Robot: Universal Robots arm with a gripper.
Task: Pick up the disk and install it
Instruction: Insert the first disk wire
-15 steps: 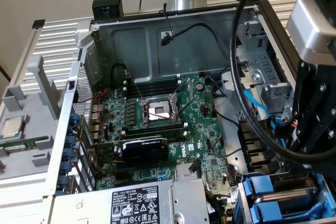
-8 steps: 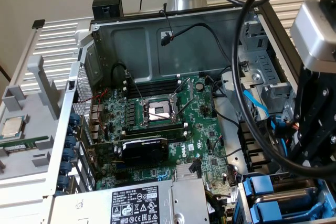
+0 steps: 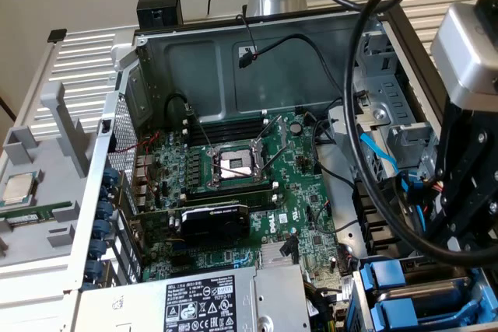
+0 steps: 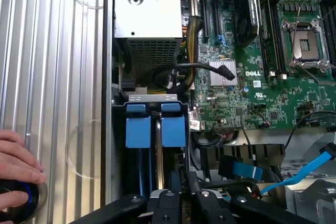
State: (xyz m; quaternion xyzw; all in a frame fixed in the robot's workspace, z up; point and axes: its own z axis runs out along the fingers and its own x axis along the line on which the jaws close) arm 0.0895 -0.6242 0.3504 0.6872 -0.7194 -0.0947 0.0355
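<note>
Two blue carrier fronts stand side by side in the drive bay (image 4: 152,98) at the case's edge. The disk (image 4: 174,131) is the one in line with my gripper (image 4: 184,176); the other blue carrier (image 4: 137,132) sits beside it. Both look seated in the bay, their metal bodies mostly hidden. My black fingers (image 4: 176,184) are drawn close together just short of the disk's carrier, and nothing shows clamped between them. In the exterior view my gripper (image 3: 464,231) hangs at the right over the blue carriers (image 3: 387,279).
The open case holds the motherboard (image 3: 233,192), an empty processor socket (image 3: 233,165), a graphics card (image 3: 214,219) and the power supply (image 3: 194,305). Black cables (image 3: 366,138) and a blue cable (image 4: 294,179) loop near the bay. A person's hand (image 4: 16,166) rests on a round controller.
</note>
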